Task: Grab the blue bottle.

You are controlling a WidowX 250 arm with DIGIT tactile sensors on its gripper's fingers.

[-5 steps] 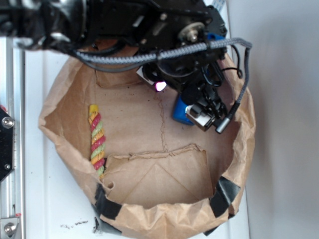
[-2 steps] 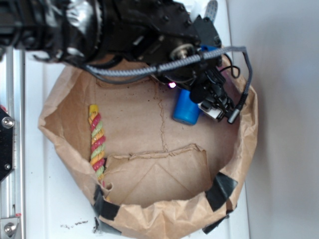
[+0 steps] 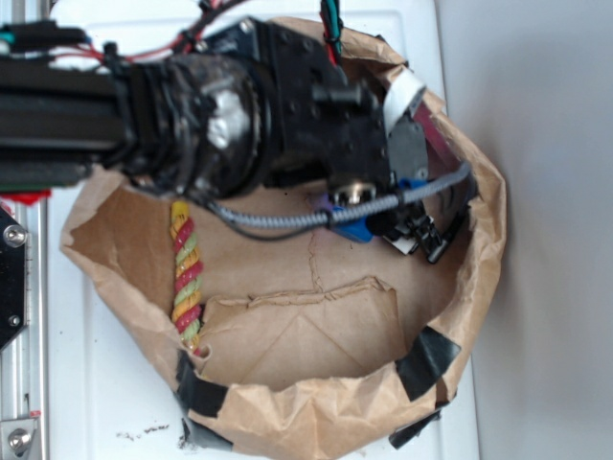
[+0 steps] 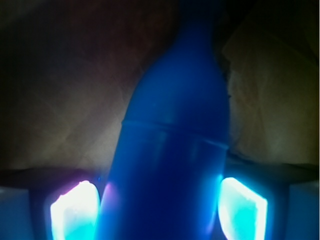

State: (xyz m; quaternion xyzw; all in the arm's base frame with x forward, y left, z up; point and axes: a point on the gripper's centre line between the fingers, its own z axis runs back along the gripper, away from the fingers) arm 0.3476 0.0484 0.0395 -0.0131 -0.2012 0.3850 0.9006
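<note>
Closing step: claw straddles blue bottle, fingers flanking its body, grip unclear, can't tell if clamped; next squeeze firmly, then lift.

White tabletop; grey wall at right; even light.

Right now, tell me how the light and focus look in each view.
Wrist view: dim and soft, the blue bottle very close and blurred, lit by glaring pads on either side, the brown paper behind in deep shadow. Exterior view: bright and even, fairly sharp, but the arm hides most of the bottle inside the paper bag.
</note>
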